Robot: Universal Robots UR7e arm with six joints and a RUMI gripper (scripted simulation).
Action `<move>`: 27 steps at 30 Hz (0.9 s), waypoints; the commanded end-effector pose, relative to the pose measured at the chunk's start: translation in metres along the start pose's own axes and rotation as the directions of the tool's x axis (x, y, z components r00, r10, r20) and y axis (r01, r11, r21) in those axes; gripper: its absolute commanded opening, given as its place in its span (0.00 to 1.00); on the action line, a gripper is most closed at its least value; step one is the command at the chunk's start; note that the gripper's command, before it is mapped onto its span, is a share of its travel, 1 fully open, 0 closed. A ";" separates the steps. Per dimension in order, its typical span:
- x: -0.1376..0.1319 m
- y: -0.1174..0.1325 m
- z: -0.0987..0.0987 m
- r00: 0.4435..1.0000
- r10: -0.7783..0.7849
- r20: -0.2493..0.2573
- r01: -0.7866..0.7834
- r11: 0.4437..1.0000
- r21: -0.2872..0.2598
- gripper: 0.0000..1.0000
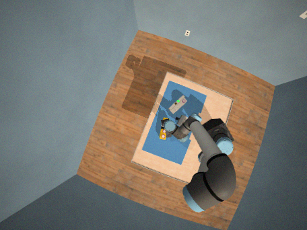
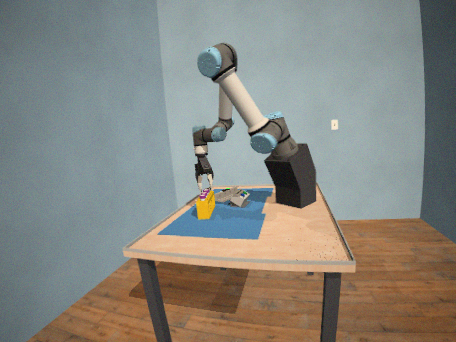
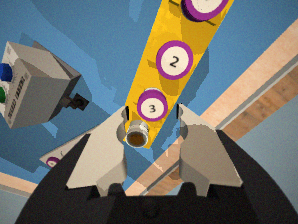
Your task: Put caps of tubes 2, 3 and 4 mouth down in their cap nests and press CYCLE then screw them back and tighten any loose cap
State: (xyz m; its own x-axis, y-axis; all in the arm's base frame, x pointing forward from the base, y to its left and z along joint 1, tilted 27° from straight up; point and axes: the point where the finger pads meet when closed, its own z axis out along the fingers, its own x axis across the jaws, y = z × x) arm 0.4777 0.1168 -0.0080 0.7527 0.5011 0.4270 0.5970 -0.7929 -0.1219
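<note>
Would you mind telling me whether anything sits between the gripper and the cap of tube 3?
Nothing visible does. In the wrist view the gripper hangs open above the yellow station, its fingers flanking cap 3 with bare gaps either side. The uncapped tube 4 is just beside it, not in the path.

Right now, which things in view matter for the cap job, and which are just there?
Job: yellow tube rack, cap 3, cap 2, open tube, cap tray, key box, claw (open, empty).

Not job: blue mat, wall outlet.
</note>
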 end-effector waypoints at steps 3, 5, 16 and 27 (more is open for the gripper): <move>0.000 0.000 0.000 0.997 -0.074 -0.004 0.074 0.997 0.010 0.35; 0.000 0.000 0.000 0.997 -0.074 -0.004 0.074 0.997 0.010 0.00; 0.000 0.000 0.000 0.997 -0.073 -0.004 0.073 0.997 0.010 0.00; 0.000 0.000 0.000 0.930 0.367 0.001 -0.367 0.930 0.011 0.00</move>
State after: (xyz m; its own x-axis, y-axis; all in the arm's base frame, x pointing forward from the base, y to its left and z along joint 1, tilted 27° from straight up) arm 0.4776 0.1166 -0.0080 0.8462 0.3511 0.4008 0.4592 -0.8620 -0.2144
